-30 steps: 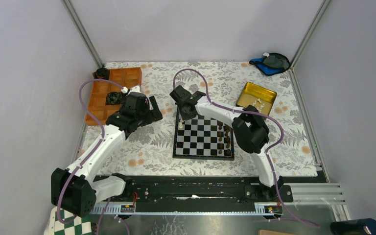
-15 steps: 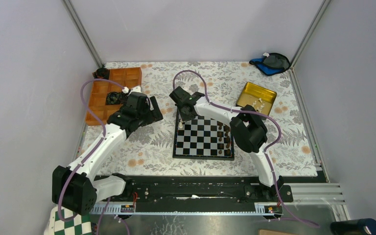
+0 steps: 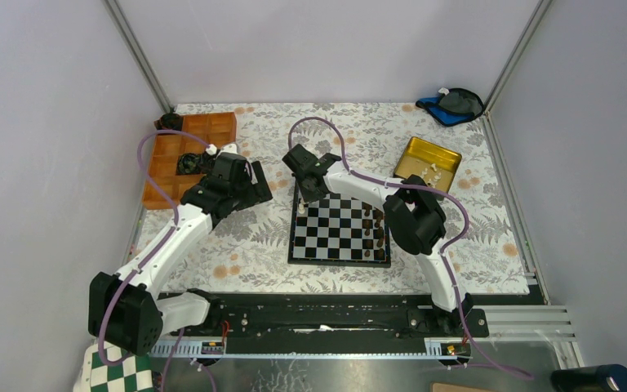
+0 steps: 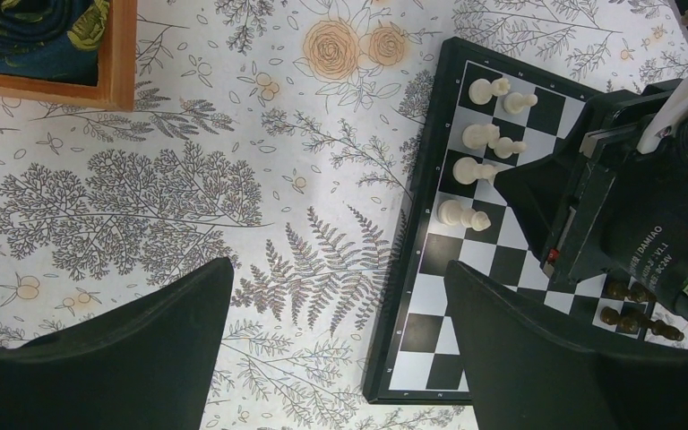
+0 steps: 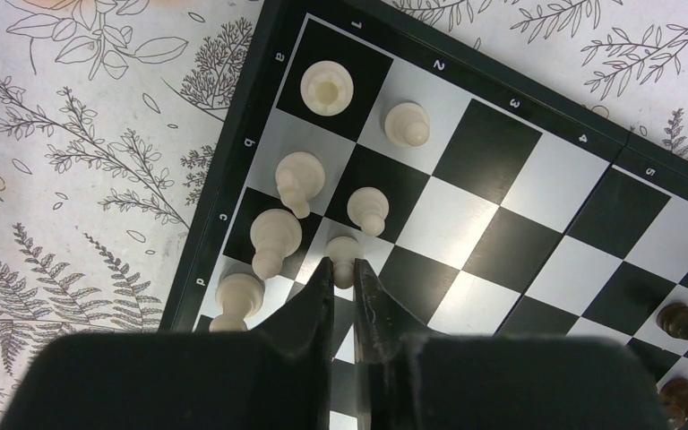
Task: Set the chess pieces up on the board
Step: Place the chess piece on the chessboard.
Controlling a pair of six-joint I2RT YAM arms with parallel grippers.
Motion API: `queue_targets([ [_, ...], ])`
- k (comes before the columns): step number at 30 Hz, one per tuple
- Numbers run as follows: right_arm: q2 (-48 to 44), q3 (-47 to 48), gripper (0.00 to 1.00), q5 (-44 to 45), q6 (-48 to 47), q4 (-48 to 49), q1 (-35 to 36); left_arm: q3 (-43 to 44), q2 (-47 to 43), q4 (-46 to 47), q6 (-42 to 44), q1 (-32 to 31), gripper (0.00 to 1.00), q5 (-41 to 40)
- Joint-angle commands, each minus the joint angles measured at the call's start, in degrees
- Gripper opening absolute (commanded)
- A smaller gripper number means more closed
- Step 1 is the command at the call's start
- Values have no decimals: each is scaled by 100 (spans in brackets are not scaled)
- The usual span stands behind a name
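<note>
A floral cloth is spread under the board, bare along its left rim, where the left gripper is held wide open. A white pawn is pinched by the right gripper beside other white chess pieces near that rim.

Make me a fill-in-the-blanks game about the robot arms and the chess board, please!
1. The right gripper pinches a cream ____.
2. The left gripper holds its jaws wide ____.
3. From the top view, the dark brown pieces stand on the ____ side of the board.

Missing words: pawn; open; right.
</note>
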Motion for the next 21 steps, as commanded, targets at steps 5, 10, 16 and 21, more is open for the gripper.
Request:
queue_targets([
  [5, -70, 85, 0, -28, 78, -82, 58, 181, 11, 277, 154, -34, 96, -99],
  [10, -109, -1, 0, -36, 110, -74, 64, 158, 8, 282, 163, -32, 96, -88],
  [16, -116, -35, 0, -36, 128, -80, 83, 145, 8, 303, 172, -33, 96, -80],
  [21, -147, -82, 0, -16, 136, -86, 94, 141, 15, 306, 164, -29, 96, -57],
])
